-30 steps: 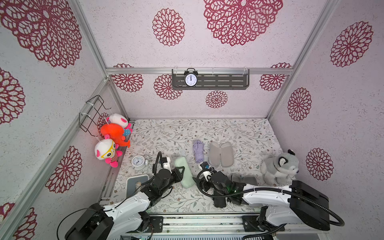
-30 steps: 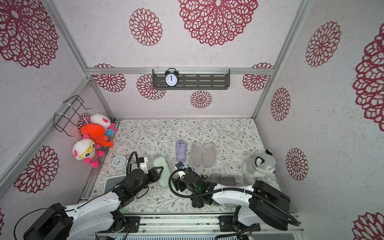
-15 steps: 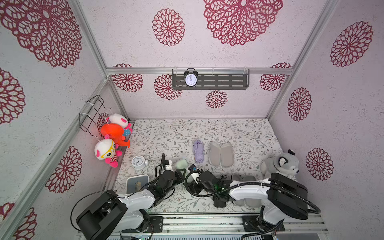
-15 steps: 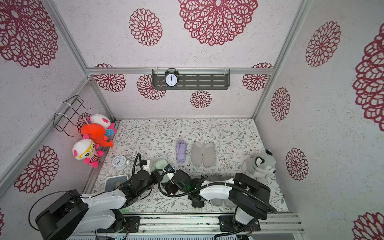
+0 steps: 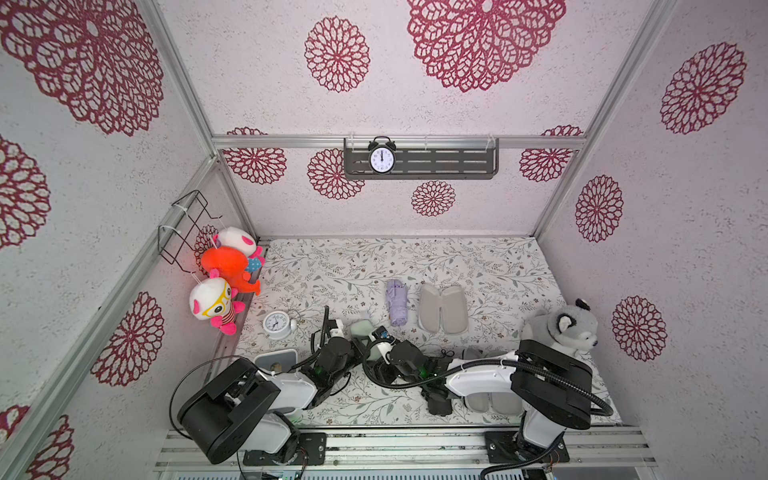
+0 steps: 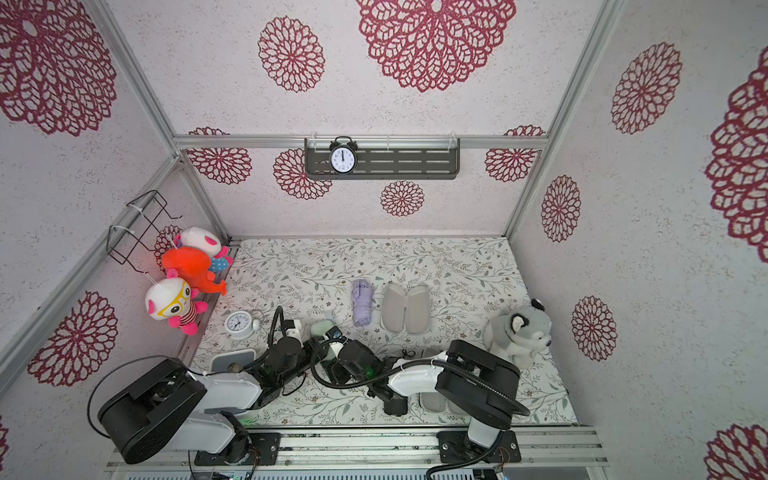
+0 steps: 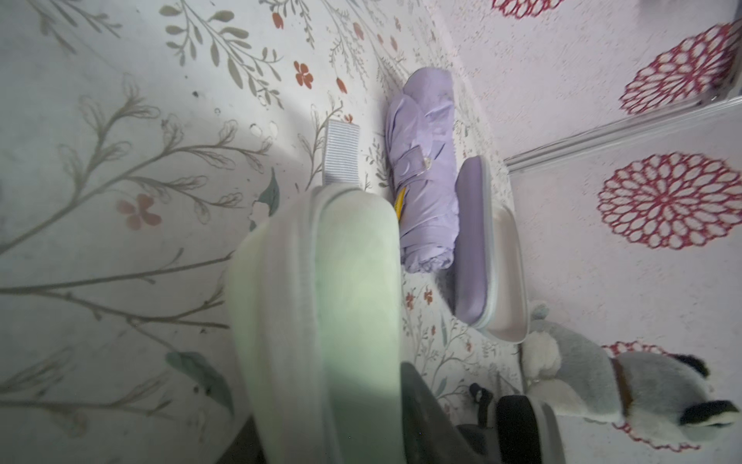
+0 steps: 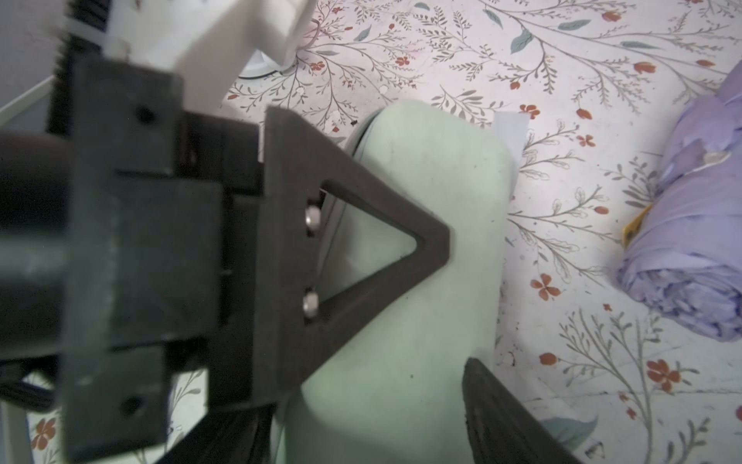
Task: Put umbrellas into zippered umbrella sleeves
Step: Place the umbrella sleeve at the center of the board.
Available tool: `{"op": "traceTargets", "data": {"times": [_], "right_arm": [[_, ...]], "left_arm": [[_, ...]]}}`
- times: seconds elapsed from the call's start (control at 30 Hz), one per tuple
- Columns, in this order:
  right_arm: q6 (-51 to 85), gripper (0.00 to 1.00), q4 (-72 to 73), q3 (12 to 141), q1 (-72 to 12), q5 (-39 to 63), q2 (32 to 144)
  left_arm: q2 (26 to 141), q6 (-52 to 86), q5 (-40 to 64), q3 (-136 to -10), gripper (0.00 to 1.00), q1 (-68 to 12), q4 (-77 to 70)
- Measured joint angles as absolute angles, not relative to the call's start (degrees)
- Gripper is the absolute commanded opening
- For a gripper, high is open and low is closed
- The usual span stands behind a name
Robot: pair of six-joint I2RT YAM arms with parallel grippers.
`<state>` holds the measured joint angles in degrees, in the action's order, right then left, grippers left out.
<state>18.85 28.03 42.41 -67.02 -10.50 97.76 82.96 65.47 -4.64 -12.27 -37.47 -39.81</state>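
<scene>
The mint green sleeve [image 7: 321,305] looks closed and lies flat on the flowery table cloth [image 7: 120,120], wedged right between my left claw [image 5: 357,347] and my right claw [image 5: 381,352]. One left finger [image 8: 425,249] sits against its shell and a right finger [image 8: 506,413] is just beside its other edge. Honestly, I can't tell if either claw is clamping it or just sitting loose around it. Past both claw tips the lilac umbrella [image 5: 397,301] lies rolled up, apart from the mint one. The lilac sleeve [image 5: 441,308] lies open just beside it on my right claw's side, grey lining up. Way further out on that same side sits a grey husky plush [image 5: 559,332].
</scene>
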Motion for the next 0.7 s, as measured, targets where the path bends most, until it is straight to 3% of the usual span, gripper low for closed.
{"op": "traceTargets", "data": {"times": [0.23,0.4,0.43,0.7], "right_arm": [[19.2,0.74,28.0,42.4,-67.1,-10.5,98.1],[19.2,0.75,27.7,42.4,-67.3,-10.8,98.1],[19.1,0.76,27.6,42.4,-67.3,-11.0,98.1],[19.2,0.79,26.2,39.9,-67.5,-12.3,95.7]], "left_arm": [[84.3,65.2,-2.2,-11.7,0.59,-35.4,-40.9],[79.8,63.8,-2.2,-11.6,0.97,-34.7,-37.7],[78.6,63.6,-2.3,-11.6,1.0,-34.5,-36.4],[68.4,58.6,-3.5,-14.7,0.98,-27.9,-20.8]]}}
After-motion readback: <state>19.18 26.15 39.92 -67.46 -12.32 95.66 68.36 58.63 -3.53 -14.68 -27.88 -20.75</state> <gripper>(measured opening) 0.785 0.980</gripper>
